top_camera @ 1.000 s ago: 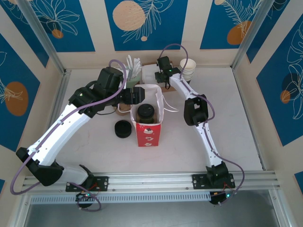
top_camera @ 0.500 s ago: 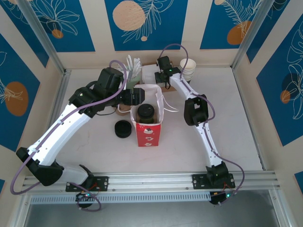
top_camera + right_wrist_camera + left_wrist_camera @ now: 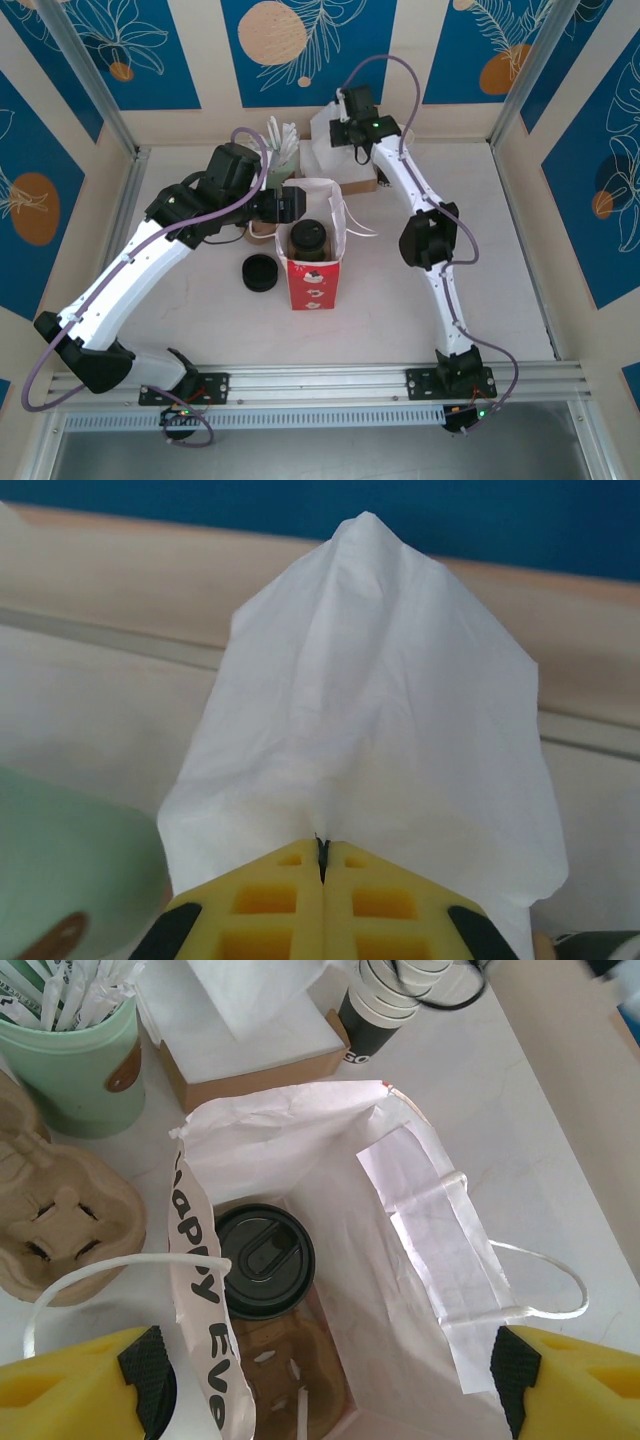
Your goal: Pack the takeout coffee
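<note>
Now the takeout coffee [image 3: 262, 1260] sits inside the paper bag [image 3: 440, 1260], my left end effector [image 3: 330, 1380] spread wide across its mouth gripping nothing, while my right end effector [image 3: 322, 865] at 12 o'clock pinches a white napkin [image 3: 370, 700], likely to go in too.

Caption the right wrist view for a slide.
Right hand shut on a white napkin that fans out above it.

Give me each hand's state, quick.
Left hand: open above the paper bag, holding nothing.
Right hand: closed on a white napkin.
</note>
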Robot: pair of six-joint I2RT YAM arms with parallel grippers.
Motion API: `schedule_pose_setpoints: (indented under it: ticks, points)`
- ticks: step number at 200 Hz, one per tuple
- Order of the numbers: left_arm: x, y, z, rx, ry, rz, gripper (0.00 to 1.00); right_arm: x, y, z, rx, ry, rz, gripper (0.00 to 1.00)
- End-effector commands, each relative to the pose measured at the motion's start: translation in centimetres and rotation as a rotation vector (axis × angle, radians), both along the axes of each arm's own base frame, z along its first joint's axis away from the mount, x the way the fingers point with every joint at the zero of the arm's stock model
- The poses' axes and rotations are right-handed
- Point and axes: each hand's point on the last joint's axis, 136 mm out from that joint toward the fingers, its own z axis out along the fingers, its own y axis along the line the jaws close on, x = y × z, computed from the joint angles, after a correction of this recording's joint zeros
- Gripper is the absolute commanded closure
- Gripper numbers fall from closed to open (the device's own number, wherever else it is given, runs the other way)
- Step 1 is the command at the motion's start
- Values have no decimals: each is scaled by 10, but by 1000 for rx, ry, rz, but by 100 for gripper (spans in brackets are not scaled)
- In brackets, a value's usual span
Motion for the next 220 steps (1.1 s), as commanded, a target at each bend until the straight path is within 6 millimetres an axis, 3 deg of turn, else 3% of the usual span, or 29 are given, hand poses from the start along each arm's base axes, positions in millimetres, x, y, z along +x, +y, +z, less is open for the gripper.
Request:
schedule_pose_setpoints:
  ticks: [1,32,56,116,178,200,220]
  points:
    - [0,11,8,14,-41,19,14,-29,3,65,91,-35,26,100]
    - [3,21,10,35,-69,57,12,-65,6,114,149,-51,54,100]
    - [5,31,10,58,-89,97,10,-100,20,150,215,-56,144,100]
    - [5,53,6,98,-145,158,9,-187,37,224,438,-11,240,100]
    - [0,76,6,124,-193,222,6,-244,46,252,719,168,291,100]
    - [-3,76,3,108,-190,219,5,-261,51,256,807,241,320,100]
    - [-5,79,1,106,-192,227,5,-269,52,247,882,319,275,100]
